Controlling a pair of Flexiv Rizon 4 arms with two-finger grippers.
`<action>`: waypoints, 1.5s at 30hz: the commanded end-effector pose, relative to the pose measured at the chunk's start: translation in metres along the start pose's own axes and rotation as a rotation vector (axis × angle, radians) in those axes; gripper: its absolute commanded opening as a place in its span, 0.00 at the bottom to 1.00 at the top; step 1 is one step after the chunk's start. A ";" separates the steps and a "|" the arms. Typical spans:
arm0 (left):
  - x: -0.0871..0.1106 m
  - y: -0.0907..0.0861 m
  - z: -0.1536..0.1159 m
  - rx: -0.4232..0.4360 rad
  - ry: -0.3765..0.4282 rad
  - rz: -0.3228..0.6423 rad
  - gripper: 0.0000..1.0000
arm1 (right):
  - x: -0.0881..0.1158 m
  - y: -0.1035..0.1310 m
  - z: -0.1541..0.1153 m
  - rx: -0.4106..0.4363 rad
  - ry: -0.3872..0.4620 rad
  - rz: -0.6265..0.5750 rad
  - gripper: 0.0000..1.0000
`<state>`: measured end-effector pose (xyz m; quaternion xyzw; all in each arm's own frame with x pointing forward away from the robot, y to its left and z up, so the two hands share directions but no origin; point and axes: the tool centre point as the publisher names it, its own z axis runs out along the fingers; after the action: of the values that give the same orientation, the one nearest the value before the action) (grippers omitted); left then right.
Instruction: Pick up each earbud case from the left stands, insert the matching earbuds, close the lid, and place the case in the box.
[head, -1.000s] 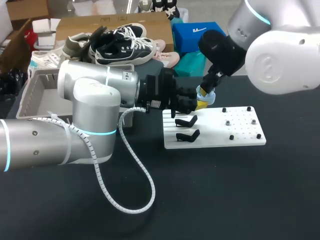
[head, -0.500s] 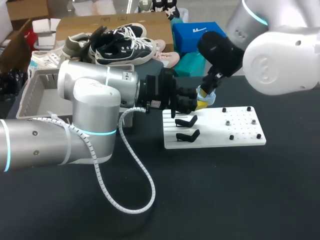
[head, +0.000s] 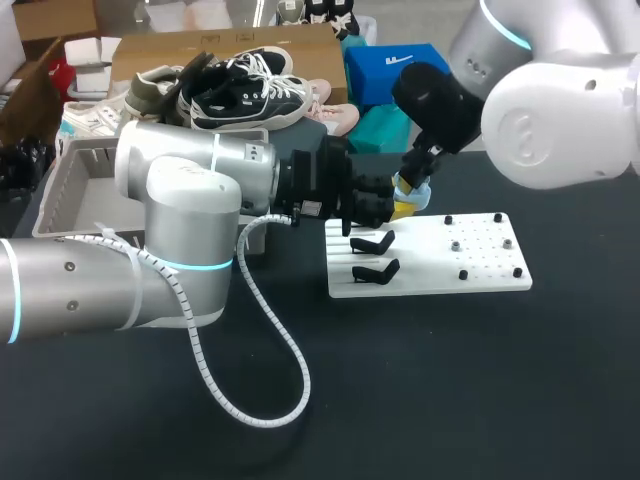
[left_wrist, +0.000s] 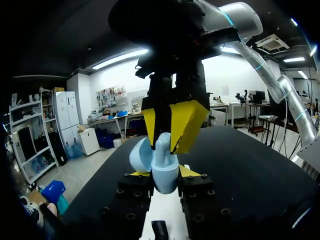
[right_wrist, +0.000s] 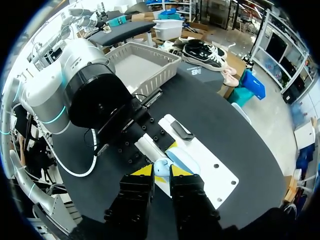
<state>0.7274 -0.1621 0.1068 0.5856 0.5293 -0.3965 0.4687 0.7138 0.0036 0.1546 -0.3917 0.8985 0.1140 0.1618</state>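
My left gripper (left_wrist: 163, 173) is shut on a light blue earbud case (left_wrist: 165, 179), held upright with its lid (left_wrist: 141, 155) open. From above, my right gripper (left_wrist: 169, 131) is shut on a light blue earbud (left_wrist: 162, 144) whose lower end sits in the case's opening. In the right wrist view the earbud (right_wrist: 160, 168) shows between that gripper's (right_wrist: 160, 173) yellow tips. In the head view both grippers meet at the far left corner of the white stand board (head: 480, 262), left gripper (head: 386, 207) beside right gripper (head: 411, 190). Two black stands (head: 373, 243) on the board are bare.
A grey basket (head: 62, 190) stands at the table's left behind my left arm. A white cable (head: 262, 330) loops from the left arm onto the black table. Small black pegs (head: 463, 274) dot the board's right part.
My right arm's upper links have shifted slightly to the left. Both grippers, the case and the earbud stay where they were.
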 end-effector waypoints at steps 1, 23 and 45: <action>0.000 -0.001 0.000 -0.002 -0.002 0.001 0.00 | 0.001 0.000 -0.001 0.005 -0.004 0.003 0.14; 0.000 -0.001 0.000 -0.002 -0.002 0.001 0.00 | 0.002 0.002 -0.001 0.007 -0.003 0.013 0.27; 0.000 -0.001 0.000 -0.002 -0.002 0.001 0.00 | 0.006 0.005 -0.032 0.073 -0.077 0.009 0.30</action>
<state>0.7271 -0.1625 0.1072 0.5858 0.5291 -0.3966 0.4686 0.7105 -0.0046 0.1807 -0.3824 0.8976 0.1069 0.1915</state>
